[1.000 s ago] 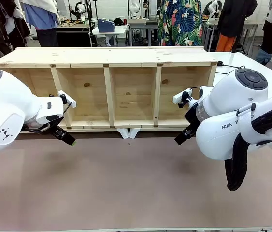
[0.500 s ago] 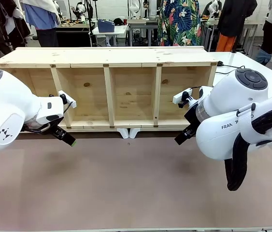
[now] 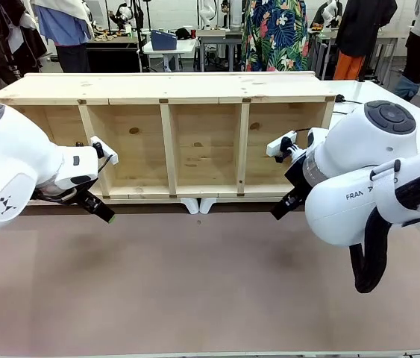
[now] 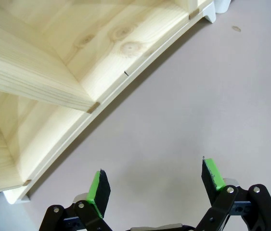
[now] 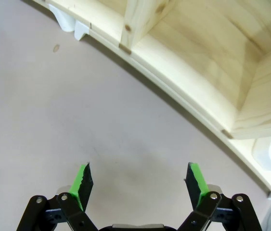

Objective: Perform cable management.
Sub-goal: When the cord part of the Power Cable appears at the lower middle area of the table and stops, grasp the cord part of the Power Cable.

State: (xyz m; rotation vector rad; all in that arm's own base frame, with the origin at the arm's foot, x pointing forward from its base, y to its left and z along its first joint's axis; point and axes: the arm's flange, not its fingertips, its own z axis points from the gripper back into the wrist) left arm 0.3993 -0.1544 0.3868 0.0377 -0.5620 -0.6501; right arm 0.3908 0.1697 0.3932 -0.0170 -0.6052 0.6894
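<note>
Surface: matte brownish-mauve mat [image 3: 195, 291] over the near part of the table, plain apart from one small dark speck [image 4: 236, 29]. White table top [image 3: 377, 93] shows past the mat on my right. Wooden shelf [image 3: 168, 88] of pale pine lies across the far edge of the mat, open side toward me, four compartments split by upright dividers. Two small white feet [image 3: 198, 205] sit under its lower rail at the middle.

Room: work tables [image 3: 183, 46] behind the shelf, a blue box [image 3: 163, 39] on one, people standing about them.

Writing: "FRAN" [image 3: 355, 195] legible on my right arm's casing, the rest lost round the curve. Small dark logo [image 3: 4, 205] on my left arm, no letters I can read.

Left claw [image 3: 102, 214] hangs low over the mat just in front of the shelf's left end, fingers spread wide, nothing between the green pads [image 4: 95, 190]. Right claw [image 3: 280, 209] hangs likewise in front of the shelf's rightmost compartment, spread wide, gripping nothing.

Cable [image 3: 353, 101]: thin black line on the white table top just past the shelf's right end, well apart from both claws
</note>
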